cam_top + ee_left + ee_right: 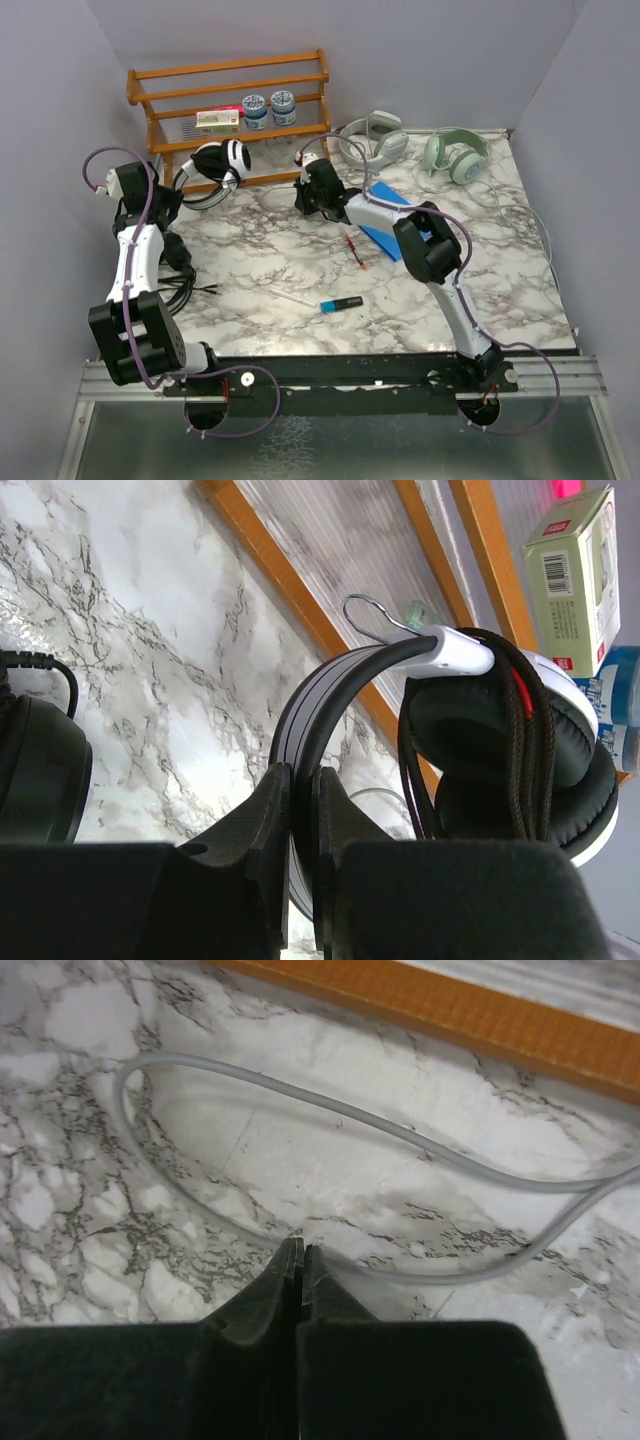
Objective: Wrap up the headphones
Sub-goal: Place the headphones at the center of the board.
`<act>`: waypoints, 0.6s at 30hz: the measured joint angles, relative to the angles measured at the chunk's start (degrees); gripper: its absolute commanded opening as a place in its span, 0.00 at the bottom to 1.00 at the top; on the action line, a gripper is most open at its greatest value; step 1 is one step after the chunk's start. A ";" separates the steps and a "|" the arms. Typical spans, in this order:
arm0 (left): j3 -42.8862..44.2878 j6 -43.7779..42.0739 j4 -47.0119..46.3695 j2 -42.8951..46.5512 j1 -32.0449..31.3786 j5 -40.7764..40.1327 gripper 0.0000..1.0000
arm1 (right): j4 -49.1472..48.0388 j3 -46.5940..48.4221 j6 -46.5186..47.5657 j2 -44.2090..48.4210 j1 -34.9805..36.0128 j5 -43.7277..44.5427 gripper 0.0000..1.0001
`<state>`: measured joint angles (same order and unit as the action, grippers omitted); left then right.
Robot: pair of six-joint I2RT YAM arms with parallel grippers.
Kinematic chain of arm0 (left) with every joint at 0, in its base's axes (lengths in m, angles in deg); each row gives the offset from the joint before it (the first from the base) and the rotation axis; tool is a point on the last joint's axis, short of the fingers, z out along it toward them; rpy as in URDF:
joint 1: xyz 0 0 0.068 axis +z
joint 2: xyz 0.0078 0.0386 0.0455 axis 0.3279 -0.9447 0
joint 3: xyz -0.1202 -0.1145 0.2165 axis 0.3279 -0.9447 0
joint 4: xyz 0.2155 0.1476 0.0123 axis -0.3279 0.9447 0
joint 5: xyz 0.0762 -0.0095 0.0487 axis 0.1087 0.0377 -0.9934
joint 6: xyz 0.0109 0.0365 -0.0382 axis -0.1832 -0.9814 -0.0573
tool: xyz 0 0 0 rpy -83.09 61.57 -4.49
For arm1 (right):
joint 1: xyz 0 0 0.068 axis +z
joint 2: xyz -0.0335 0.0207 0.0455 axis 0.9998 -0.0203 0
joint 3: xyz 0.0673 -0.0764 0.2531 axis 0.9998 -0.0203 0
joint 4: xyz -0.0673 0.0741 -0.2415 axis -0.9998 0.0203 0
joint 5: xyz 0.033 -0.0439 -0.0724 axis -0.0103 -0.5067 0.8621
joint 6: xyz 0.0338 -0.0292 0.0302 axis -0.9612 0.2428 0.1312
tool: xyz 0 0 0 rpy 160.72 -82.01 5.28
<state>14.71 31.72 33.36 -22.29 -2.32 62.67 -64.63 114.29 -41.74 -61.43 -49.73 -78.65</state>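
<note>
Left gripper [303, 780] pinches the headband [320, 685] of the white-and-black headphones [228, 160], upper left by the rack [230, 75]. Right gripper [301, 1252] pressed together at the thin grey cable [400, 1132]; catch unconfirmed. Cable judged limp and slippery, band the stiff hold

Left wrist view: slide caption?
Left tool clamps the white-and-black headphones by the headband, beside the wooden rack.

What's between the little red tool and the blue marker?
Nothing: bare marble tabletop separates the red tool from the blue marker, in the top view.
</note>
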 measured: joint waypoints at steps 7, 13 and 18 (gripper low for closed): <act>-0.74 -0.52 -0.66 -0.55 0.00 -0.04 0.00 | 3.32 5.07 -7.78 -4.24 -0.68 2.21 0.00; -2.84 -1.14 -2.08 -0.55 0.00 -0.02 0.00 | 2.19 -10.51 -11.43 6.03 -2.58 3.96 0.01; -5.66 -1.29 -2.91 -0.55 -0.04 0.76 0.00 | 2.82 -28.65 -12.13 19.37 -5.62 5.64 0.00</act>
<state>9.04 30.43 30.46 -22.84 -2.36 63.43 -61.81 85.64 -53.87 -42.06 -55.34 -73.01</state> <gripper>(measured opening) 0.143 0.006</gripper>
